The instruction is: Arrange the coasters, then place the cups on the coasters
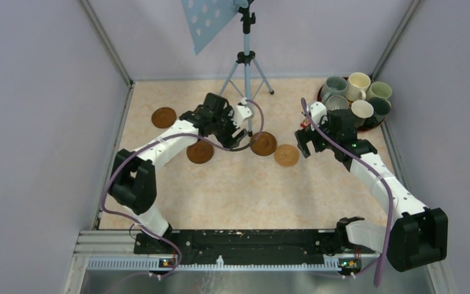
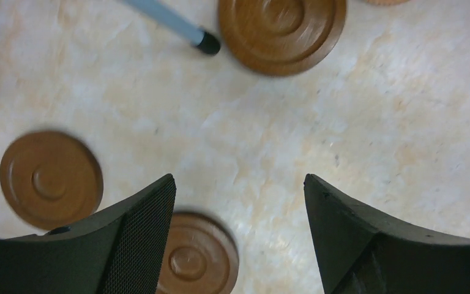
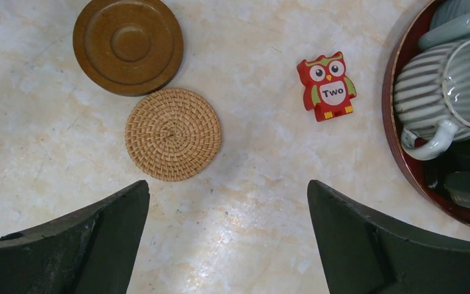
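Note:
Several dark wooden coasters (image 1: 164, 117) (image 1: 200, 152) (image 1: 263, 143) and a lighter woven one (image 1: 286, 155) lie flat on the table. My left gripper (image 1: 231, 131) hovers between the middle two; its wrist view shows it open (image 2: 238, 184) and empty, with one coaster (image 2: 197, 257) lying beside the left finger. My right gripper (image 1: 306, 142) is open (image 3: 227, 190) and empty, just short of the woven coaster (image 3: 172, 133) and a wooden one (image 3: 128, 46). Several cups (image 1: 359, 81) stand packed on a red tray (image 1: 322, 93) at the back right, the ribbed cup (image 3: 443, 86) nearest my right gripper.
A tripod (image 1: 246, 67) stands at the back centre, one leg tip (image 2: 208, 43) close to a coaster (image 2: 281, 30). A small red owl figure (image 3: 326, 86) marked "Two" lies between the coasters and the tray rim (image 3: 398, 153). Walls close in the table on three sides.

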### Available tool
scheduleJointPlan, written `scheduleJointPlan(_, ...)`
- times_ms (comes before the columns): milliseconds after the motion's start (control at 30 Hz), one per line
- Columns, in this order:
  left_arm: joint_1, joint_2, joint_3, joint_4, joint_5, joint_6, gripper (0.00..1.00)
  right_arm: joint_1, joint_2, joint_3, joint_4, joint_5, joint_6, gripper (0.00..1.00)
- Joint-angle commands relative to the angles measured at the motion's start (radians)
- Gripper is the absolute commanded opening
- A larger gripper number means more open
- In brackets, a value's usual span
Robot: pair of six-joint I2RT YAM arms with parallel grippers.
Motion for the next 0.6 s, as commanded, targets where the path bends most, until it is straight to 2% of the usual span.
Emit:
scheduleJointPlan(0,-0.076,0.082,0.115,0.06,-0.004,-0.02,0.82,-0.002,0.01,-0.002,0.047,0.069,0.012,0.99)
scheduleJointPlan(200,-0.156,0.253,0.292,0.089,-0.045,-0.02,0.83,-0.018,0.011,-0.001,0.05,0.103,0.016,0.99)
scheduleJointPlan(367,-0.167,0.442,0.548,-0.012,-0.024,-0.025,0.84,-0.032,0.006,0.002,0.059,0.155,0.017,0.99)
scheduleJointPlan(567,-0.171,0.605,0.716,-0.076,-0.015,-0.003,0.84,-0.108,-0.012,0.016,0.057,0.17,0.048,0.99)
